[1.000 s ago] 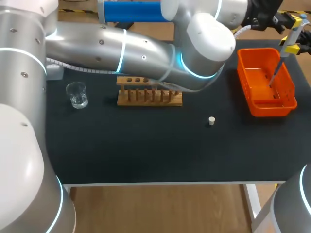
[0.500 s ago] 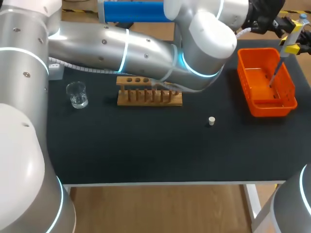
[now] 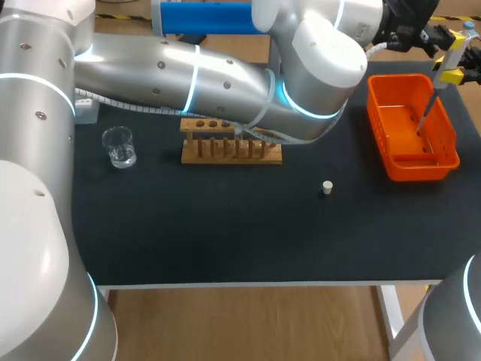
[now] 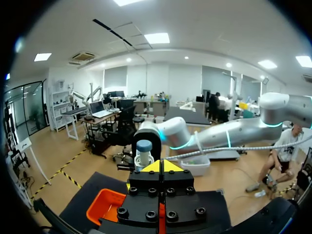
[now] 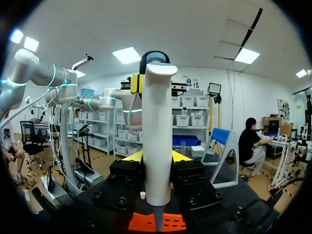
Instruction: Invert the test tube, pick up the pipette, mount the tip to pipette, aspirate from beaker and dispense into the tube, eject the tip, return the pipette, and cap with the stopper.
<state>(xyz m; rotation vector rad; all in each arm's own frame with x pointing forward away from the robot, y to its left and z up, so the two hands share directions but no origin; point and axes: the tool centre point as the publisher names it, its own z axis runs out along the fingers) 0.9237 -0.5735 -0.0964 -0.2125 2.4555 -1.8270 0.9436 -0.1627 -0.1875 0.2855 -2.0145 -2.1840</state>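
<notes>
My right gripper [image 3: 454,73] [image 5: 157,158] is shut on the white pipette [image 3: 458,47] [image 5: 157,141], holding it upright over the orange basket [image 3: 398,167] [image 5: 168,223]. The pipette's thin lower end [image 3: 426,114] points down into the basket. My left arm reaches across the table, and its gripper [image 3: 445,35] [image 4: 161,165] is shut and empty beside the pipette's blue top button [image 4: 144,146]. A wooden tube rack [image 3: 231,150] stands mid-table, partly hidden by the left arm. The glass beaker [image 3: 119,147] stands at the left. The small white stopper [image 3: 327,187] [image 5: 142,195] lies on the black mat.
A white stand with a blue panel [image 3: 207,17] sits at the back behind the left arm. The left arm spans the space above the rack. Open black mat [image 3: 225,226] lies in front of the rack and the stopper.
The left arm has shifted slightly toward the back right, nearer the pipette's top. The right gripper and the pipette have stayed over the basket.
</notes>
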